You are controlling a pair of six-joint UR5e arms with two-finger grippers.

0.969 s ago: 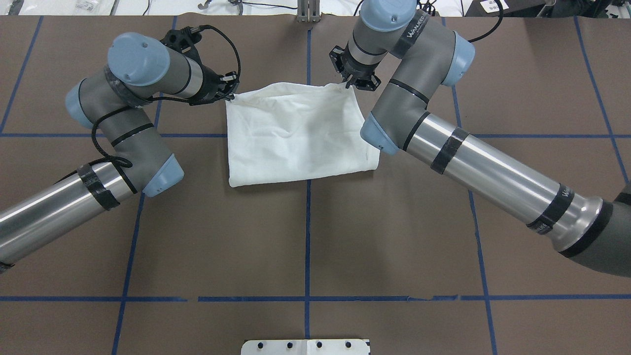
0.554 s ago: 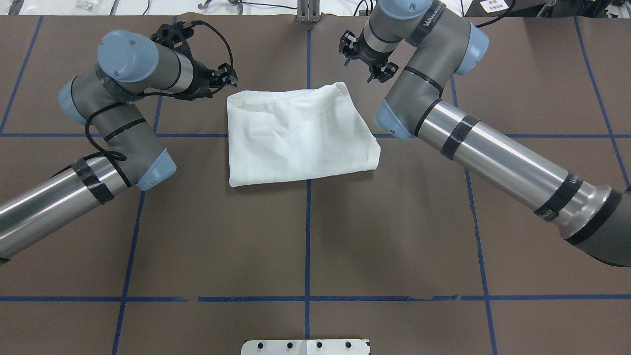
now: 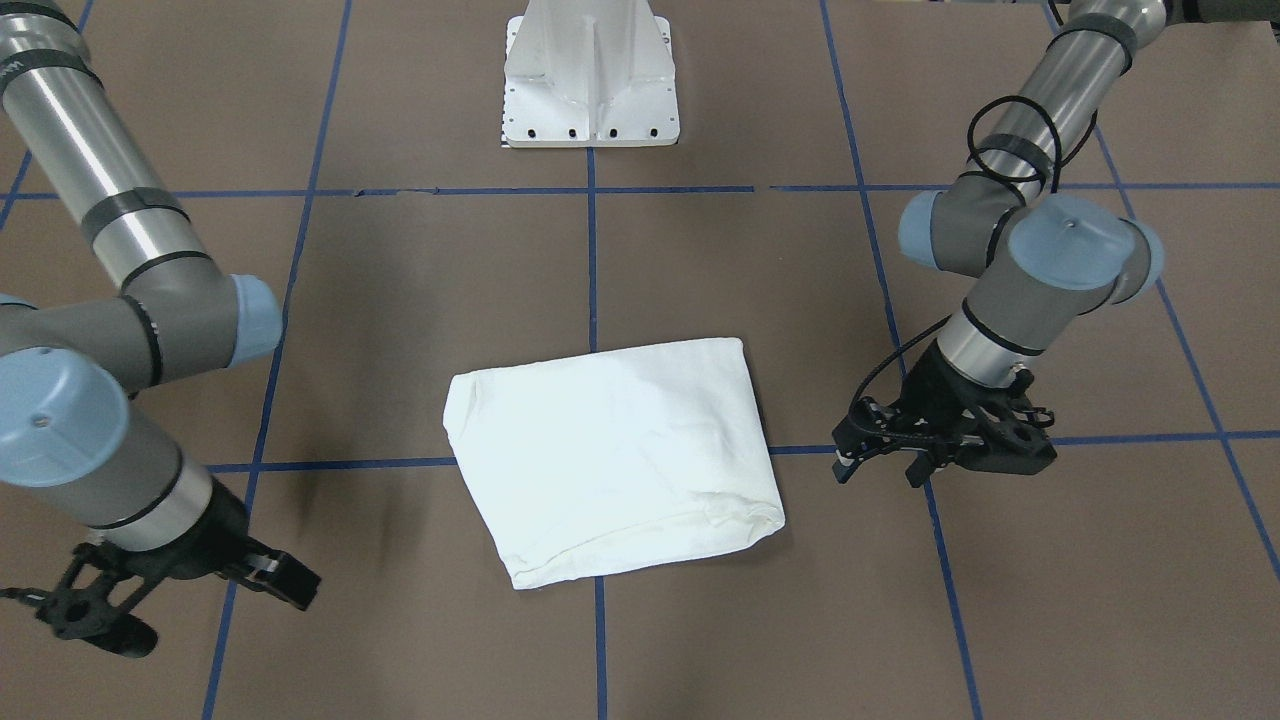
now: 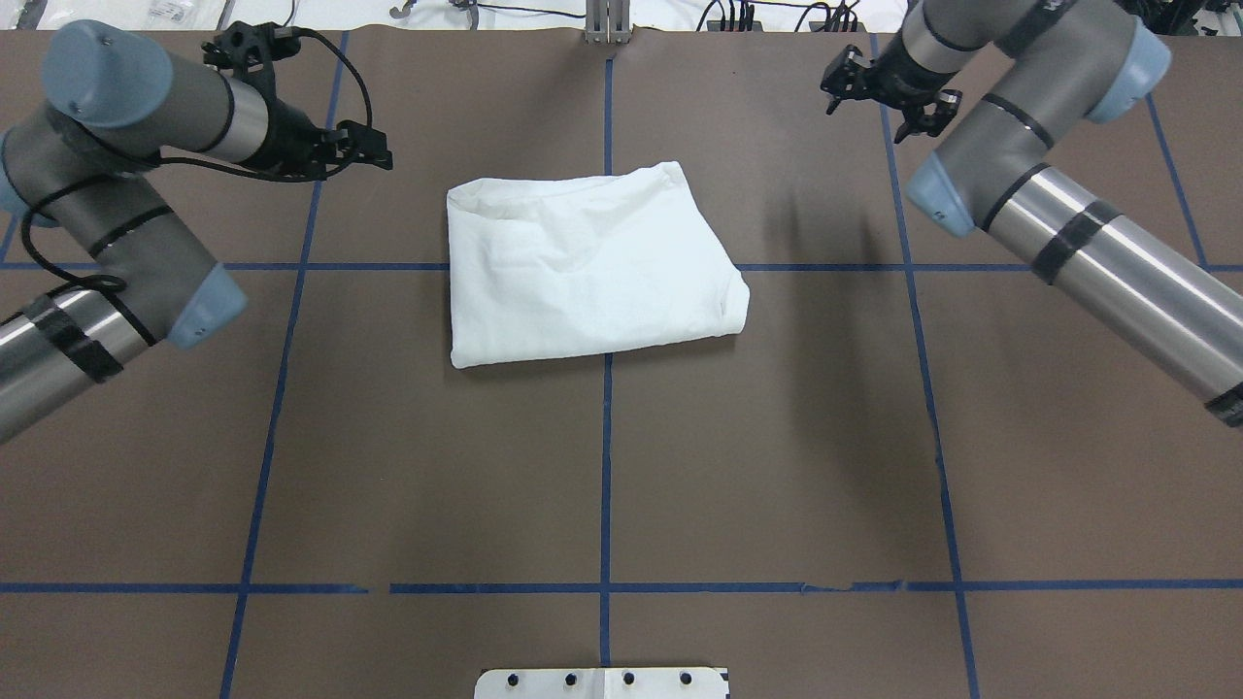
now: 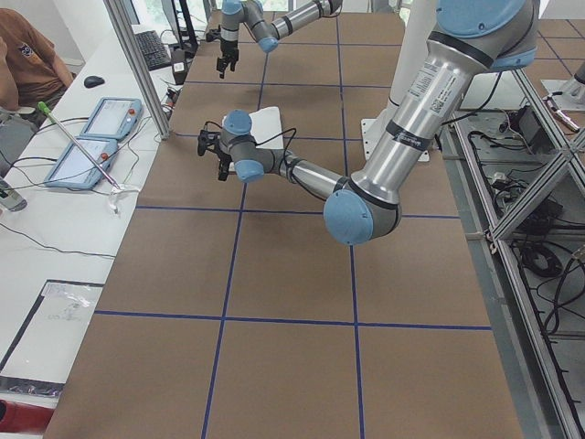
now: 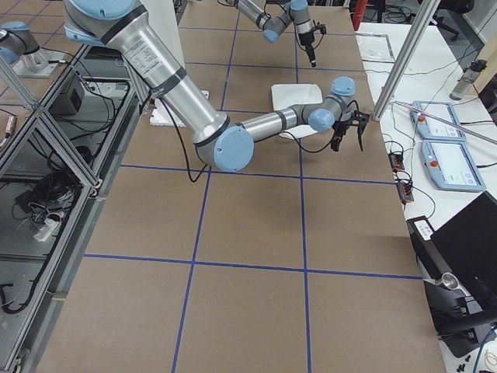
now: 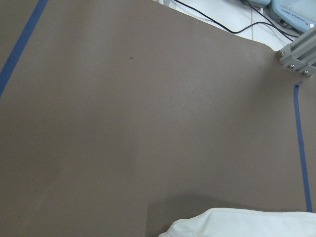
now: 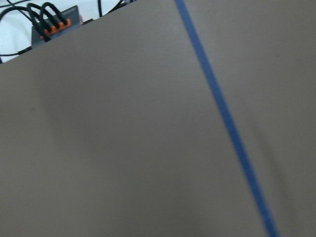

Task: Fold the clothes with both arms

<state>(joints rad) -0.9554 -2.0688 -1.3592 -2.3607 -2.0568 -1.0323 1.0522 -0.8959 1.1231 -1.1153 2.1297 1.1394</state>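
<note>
Base: we see the white pedestal base (image 4: 602, 682) at the near edge of the brown table (image 4: 777, 466).
Shirt: the folded white T-shirt (image 4: 592, 267) lies flat mid-table over a blue tape crossing (image 4: 607, 266), and nothing touches it.
Left claw (image 3: 880, 468): released, empty, off the shirt's far left corner, apart from it.
Right claw (image 4: 871, 115): released, empty, far right, well apart from the shirt.

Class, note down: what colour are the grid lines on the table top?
The grid lines are blue, on a brown table top; clearest in overhead exterior view.
</note>
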